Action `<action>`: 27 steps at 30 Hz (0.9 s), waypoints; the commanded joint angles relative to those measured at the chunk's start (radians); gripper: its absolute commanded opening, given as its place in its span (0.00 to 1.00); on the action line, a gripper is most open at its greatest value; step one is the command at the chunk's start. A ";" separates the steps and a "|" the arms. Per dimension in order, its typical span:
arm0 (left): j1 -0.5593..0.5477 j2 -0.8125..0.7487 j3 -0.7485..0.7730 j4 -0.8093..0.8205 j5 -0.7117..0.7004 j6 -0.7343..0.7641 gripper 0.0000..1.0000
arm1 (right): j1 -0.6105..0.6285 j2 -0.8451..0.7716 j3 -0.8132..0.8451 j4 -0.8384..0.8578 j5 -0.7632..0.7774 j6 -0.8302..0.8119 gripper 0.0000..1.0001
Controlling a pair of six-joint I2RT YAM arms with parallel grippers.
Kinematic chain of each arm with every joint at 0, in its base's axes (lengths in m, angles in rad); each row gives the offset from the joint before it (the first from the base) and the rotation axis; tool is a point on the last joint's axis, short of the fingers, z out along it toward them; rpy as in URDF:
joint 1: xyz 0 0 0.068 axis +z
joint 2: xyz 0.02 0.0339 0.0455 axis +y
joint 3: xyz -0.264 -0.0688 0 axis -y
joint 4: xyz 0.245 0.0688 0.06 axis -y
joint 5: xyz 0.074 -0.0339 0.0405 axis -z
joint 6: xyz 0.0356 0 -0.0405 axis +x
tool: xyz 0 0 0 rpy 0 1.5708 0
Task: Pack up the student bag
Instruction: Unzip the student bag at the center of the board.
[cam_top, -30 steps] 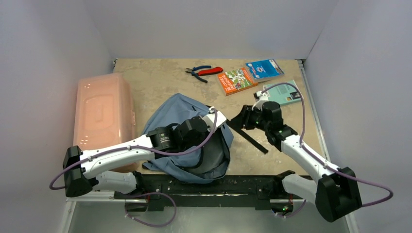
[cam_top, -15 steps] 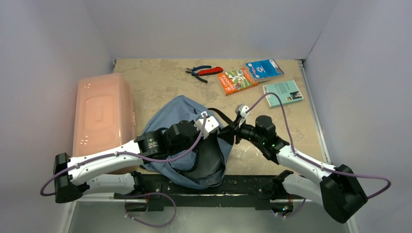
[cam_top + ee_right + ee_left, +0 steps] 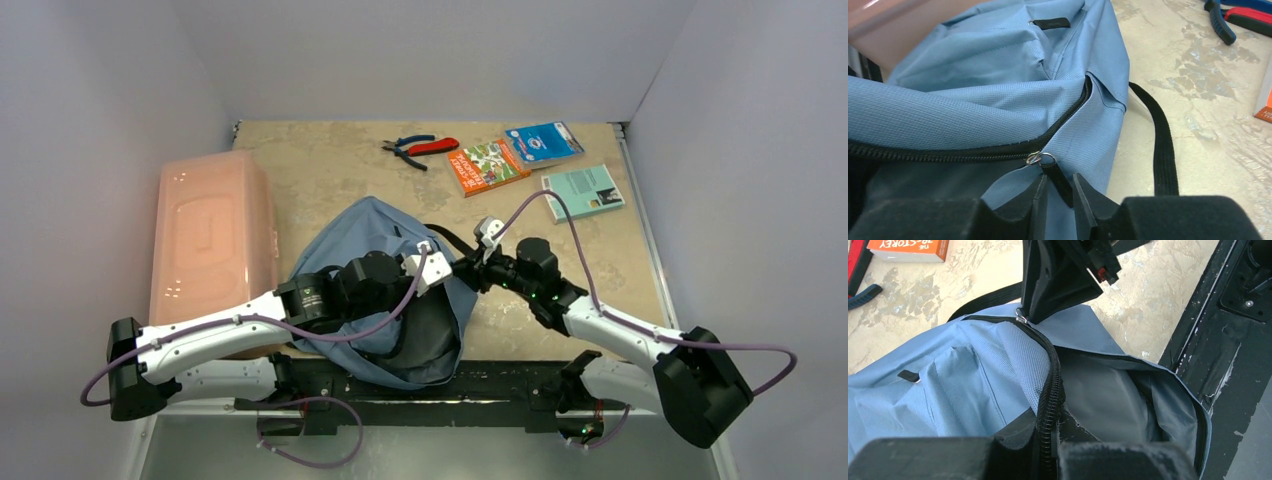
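The student bag (image 3: 360, 225), soft grey-blue with dark zip trim, lies in the middle of the table with its main mouth gaping toward the near edge. My left gripper (image 3: 1050, 450) is shut on the bag's zip edge (image 3: 1050, 390) and holds the mouth up, so the grey lining (image 3: 1108, 395) shows. My right gripper (image 3: 1058, 187) is at the zip's end. Its jaws stand a narrow gap apart, with the black zip pull tab (image 3: 1062, 184) between them, just under the metal ring (image 3: 1040, 159). From above, the two grippers meet at the bag's right side (image 3: 455, 270).
A translucent pink box (image 3: 212, 230) lies left of the bag. Pliers (image 3: 420, 147), an orange book (image 3: 487, 166), a blue packet (image 3: 543, 143) and a teal booklet (image 3: 583, 192) lie at the back right. A black strap (image 3: 1160, 145) trails on the table. A black rail (image 3: 480, 380) runs along the near edge.
My right arm swung left from the strap to the bag's zip end and its jaws narrowed around the pull tab. The left gripper shifted slightly toward the near edge, still holding the zip edge.
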 commanded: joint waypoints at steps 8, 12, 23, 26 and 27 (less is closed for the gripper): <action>-0.002 0.036 -0.017 0.078 0.085 -0.001 0.00 | 0.001 0.023 0.144 -0.154 0.116 0.049 0.00; -0.001 0.123 -0.026 0.086 0.226 -0.125 0.06 | 0.002 0.029 0.206 -0.313 0.213 0.202 0.00; 0.257 0.067 -0.094 0.378 0.644 -0.520 0.76 | 0.012 -0.120 0.051 -0.255 0.265 0.326 0.00; 0.349 0.114 -0.043 0.432 0.711 -0.621 0.78 | 0.015 -0.106 0.073 -0.273 0.246 0.295 0.00; 0.374 0.152 -0.017 0.433 0.732 -0.657 0.76 | 0.015 -0.109 0.072 -0.266 0.233 0.291 0.00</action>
